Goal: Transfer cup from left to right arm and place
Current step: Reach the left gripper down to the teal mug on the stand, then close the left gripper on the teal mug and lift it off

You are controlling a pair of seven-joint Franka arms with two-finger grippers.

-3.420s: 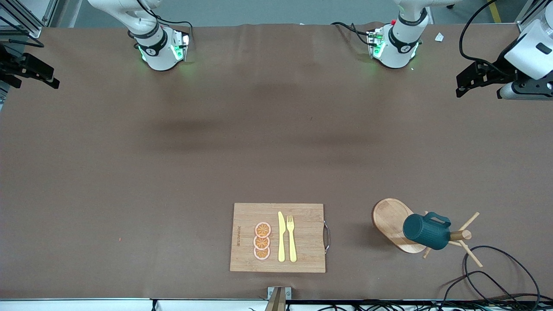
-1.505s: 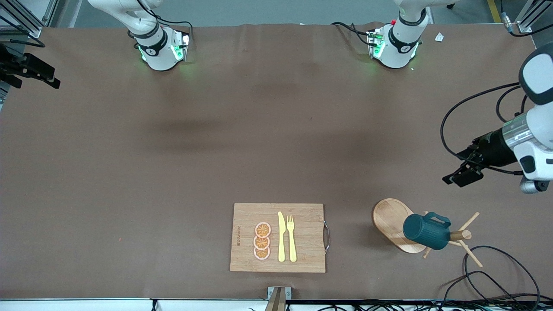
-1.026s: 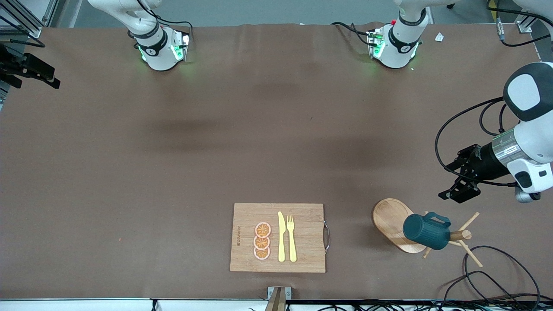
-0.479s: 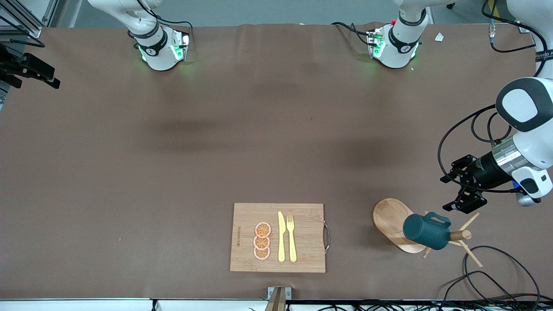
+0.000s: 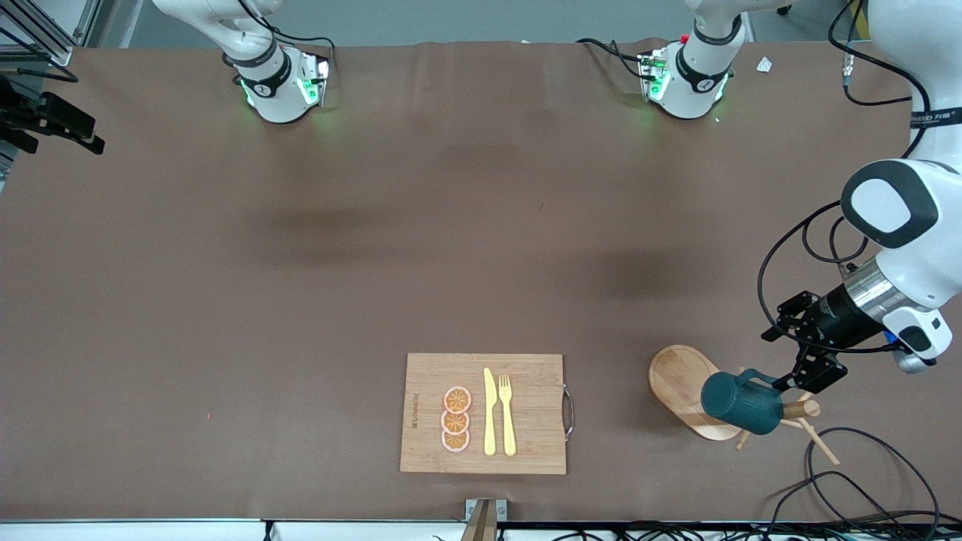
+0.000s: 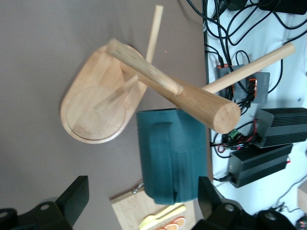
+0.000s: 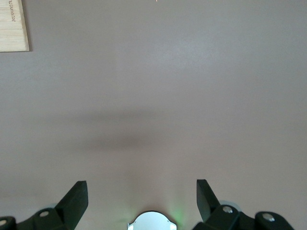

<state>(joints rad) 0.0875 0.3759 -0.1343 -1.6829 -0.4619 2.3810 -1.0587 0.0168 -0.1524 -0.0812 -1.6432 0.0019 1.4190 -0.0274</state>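
Brown table [image 5: 301, 300], ribbed dark teal mug [image 5: 742, 403] hung on wooden peg rack [image 5: 688, 389], left gripper [image 5: 795, 349] open just over it, right gripper [image 7: 141, 199] open, waiting over bare tabletop

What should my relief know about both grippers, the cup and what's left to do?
Left gripper: open, empty, beside the cup, which hangs on the wooden peg rack toward the left arm's end of the table.
Right gripper: open, empty, waiting above bare table.
Done: approach only.
Left: grasp the cup, lift it off, hand it to the right gripper, place.
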